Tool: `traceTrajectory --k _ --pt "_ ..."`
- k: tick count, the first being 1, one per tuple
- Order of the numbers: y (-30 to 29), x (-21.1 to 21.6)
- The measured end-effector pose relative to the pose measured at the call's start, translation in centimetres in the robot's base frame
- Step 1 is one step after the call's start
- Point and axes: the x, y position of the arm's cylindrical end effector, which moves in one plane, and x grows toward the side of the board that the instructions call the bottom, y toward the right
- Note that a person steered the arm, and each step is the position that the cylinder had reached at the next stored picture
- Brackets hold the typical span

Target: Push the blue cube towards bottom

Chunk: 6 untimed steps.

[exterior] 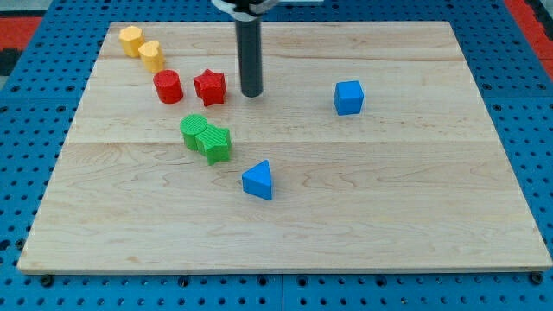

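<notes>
The blue cube (348, 98) sits on the wooden board (389, 207), right of centre in the upper half. My tip (251, 93) rests on the board well to the left of the blue cube, just right of the red star (210, 87). The rod rises straight up from the tip to the view's top. The tip touches no block that I can see.
A red cylinder (168, 87) sits left of the red star. Two yellow blocks (130, 40) (151, 55) lie at the top left. Two green blocks (195, 130) (216, 143) touch each other left of centre. A blue triangular block (258, 180) lies below centre.
</notes>
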Motion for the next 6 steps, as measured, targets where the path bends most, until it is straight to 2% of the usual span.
traceTrajectory --k 2,3,4,6 --pt "-5.8 0.0" --pt "-1.5 -1.3" --pt "8.2 -3.3" --pt "15.8 -1.2"
